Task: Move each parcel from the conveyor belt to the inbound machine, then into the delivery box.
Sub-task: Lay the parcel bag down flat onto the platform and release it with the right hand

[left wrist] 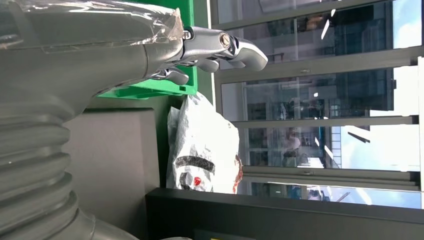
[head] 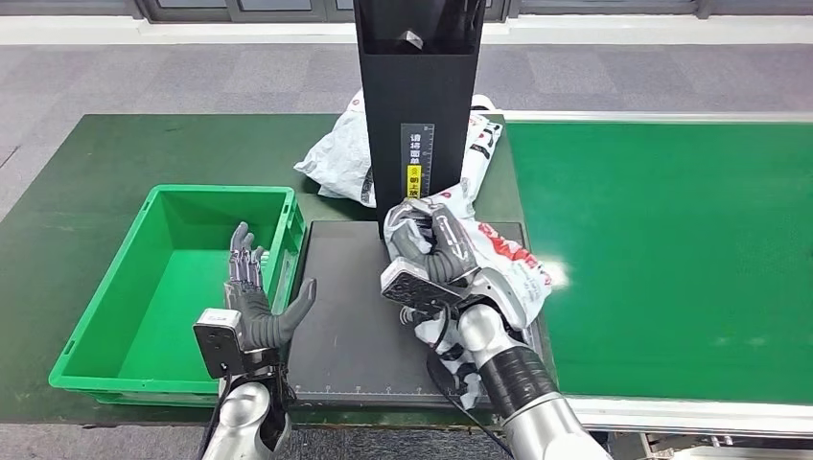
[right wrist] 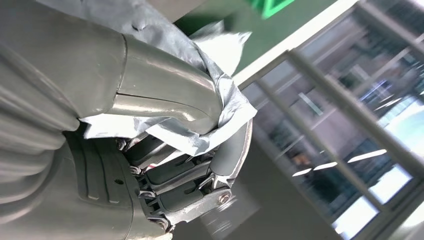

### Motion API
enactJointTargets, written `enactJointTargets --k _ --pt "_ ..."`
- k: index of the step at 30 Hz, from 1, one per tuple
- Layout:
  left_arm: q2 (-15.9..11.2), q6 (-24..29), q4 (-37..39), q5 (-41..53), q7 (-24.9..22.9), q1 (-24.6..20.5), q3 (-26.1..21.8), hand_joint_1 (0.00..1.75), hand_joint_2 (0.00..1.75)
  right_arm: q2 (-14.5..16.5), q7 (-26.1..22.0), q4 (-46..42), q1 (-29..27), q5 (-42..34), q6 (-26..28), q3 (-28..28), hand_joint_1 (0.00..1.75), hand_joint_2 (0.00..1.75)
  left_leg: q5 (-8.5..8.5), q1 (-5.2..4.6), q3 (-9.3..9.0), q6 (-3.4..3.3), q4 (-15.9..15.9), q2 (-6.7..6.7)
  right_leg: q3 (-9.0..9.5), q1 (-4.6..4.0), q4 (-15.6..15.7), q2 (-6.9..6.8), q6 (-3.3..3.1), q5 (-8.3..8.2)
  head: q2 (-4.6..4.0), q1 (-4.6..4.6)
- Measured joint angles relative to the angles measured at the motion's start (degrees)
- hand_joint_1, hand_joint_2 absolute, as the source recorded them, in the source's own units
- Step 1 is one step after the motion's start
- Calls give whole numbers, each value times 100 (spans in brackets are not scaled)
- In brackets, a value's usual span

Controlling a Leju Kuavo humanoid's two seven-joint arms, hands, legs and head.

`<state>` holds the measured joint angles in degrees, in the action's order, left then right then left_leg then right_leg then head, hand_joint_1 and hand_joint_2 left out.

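Head view, right robot hand [head: 433, 261] gripping a white parcel [head: 499, 264] over the inbound machine's black platform [head: 345, 316], left robot hand [head: 257, 302] spread and empty beside the green delivery box [head: 115, 316], second parcel [head: 340, 158] behind the machine's black column [head: 417, 105], green conveyor belt [head: 671, 259] alongside.

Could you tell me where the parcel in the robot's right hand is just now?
In the head view, the parcel is gripped by the right hand over the right edge of the black scanning platform, beside the green conveyor belt.

A crinkled glossy plastic parcel [head: 499, 264], a smooth green plastic crate [head: 144, 287] and a matt black platform [head: 350, 316] are seen.
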<state>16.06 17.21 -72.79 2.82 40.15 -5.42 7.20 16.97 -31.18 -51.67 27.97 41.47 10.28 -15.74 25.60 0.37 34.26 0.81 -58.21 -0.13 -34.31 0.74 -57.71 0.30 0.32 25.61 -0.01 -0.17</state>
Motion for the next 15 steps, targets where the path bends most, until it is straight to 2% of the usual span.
enactJointTargets --k 5,6,9,10,13,15 --pt "0 18 70 -6 0 -18 57 0 175 126 -64 204 96 -96 7 -98 175 175 -1 0 2 0 0 -3 2 1 0 -2 0 0 1 0" --pt "0 21 81 -5 0 -21 63 0 175 146 -101 262 121 -153 -3 -114 146 175 -1 0 2 0 0 -3 2 1 0 -2 0 0 1 0" --pt "0 44 111 -4 0 -30 88 0 175 218 -197 465 204 -389 -53 -173 15 175 -1 -1 2 0 -1 -3 2 2 0 -2 0 0 1 0" --pt "0 57 122 -4 0 -33 96 0 175 246 -215 533 234 -492 -65 -186 0 131 -1 -1 2 0 -1 -3 2 2 0 -2 0 0 1 0" --pt "0 87 156 -7 0 -41 115 0 175 315 -243 685 311 -864 -43 -190 0 0 -1 -1 2 0 -1 -3 2 1 0 -2 0 0 1 0" --pt "0 106 176 -18 0 -47 138 0 175 337 -302 750 341 -1135 2 -190 0 0 -1 0 2 0 -1 -3 2 1 0 -2 0 0 1 0"
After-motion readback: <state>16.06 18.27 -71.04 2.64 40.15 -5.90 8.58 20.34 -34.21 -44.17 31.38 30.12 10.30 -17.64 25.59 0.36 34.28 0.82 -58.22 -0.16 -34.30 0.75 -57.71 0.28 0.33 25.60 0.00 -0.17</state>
